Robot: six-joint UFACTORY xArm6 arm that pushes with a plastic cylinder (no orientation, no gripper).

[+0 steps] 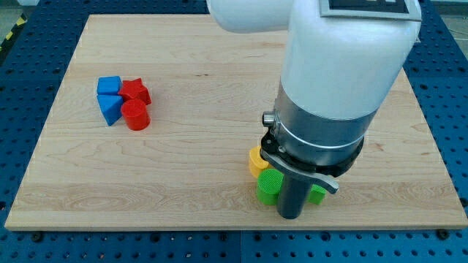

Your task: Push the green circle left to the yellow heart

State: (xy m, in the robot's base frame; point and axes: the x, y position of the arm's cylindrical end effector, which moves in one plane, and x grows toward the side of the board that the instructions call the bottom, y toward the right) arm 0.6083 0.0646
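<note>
My tip is the dark rod below the arm's lower housing, and its lower end shows plainly near the view's bottom, right of centre; no hand shows at all. The green circle sits just to the housing's left, touching the yellow heart above it. Another green block peeks out at the housing's right. Far left lie 2 blue blocks, a red star and a red cylinder.

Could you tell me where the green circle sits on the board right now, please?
The green circle lies near the view's bottom, right of centre, just below the yellow block and against the dark rod's left side.
</note>
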